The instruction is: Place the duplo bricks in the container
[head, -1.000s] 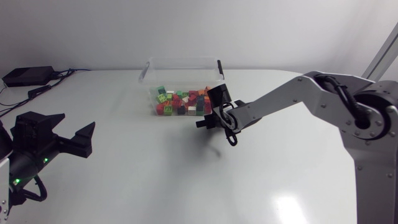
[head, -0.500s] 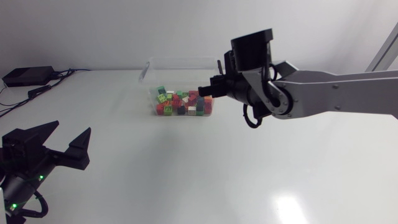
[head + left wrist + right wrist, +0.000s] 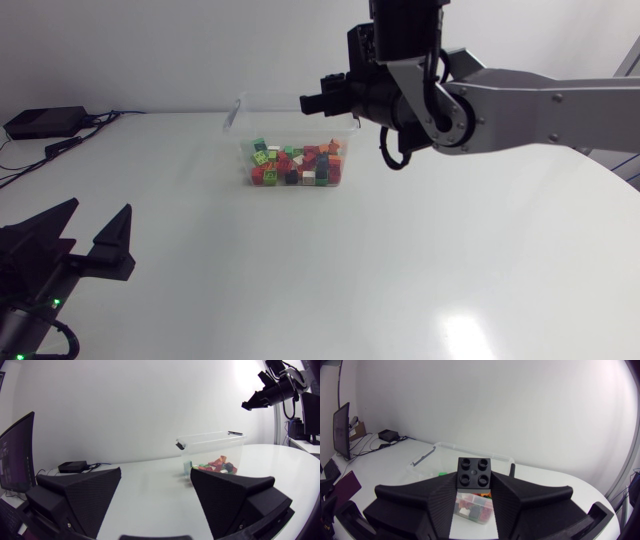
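Observation:
A clear plastic container (image 3: 240, 105) stands at the back middle of the white table, with several coloured duplo bricks (image 3: 295, 165) lying in it. My right gripper (image 3: 312, 103) hangs high above the container's near right part. In the right wrist view it (image 3: 474, 485) is shut on a black duplo brick (image 3: 474, 472), studs facing the camera, with the container (image 3: 427, 457) and its bricks (image 3: 475, 507) below. My left gripper (image 3: 90, 232) stands open and holds nothing at the front left, far from the container. In its own view it (image 3: 156, 474) points toward the container (image 3: 210, 440).
A black box (image 3: 45, 122) with cables lies at the table's back left corner. The broad white tabletop (image 3: 400, 260) stretches in front of and to the right of the container.
My right arm has lifted from in front of the container's right end to above it, carrying the black brick. My left gripper has drifted toward the front left.

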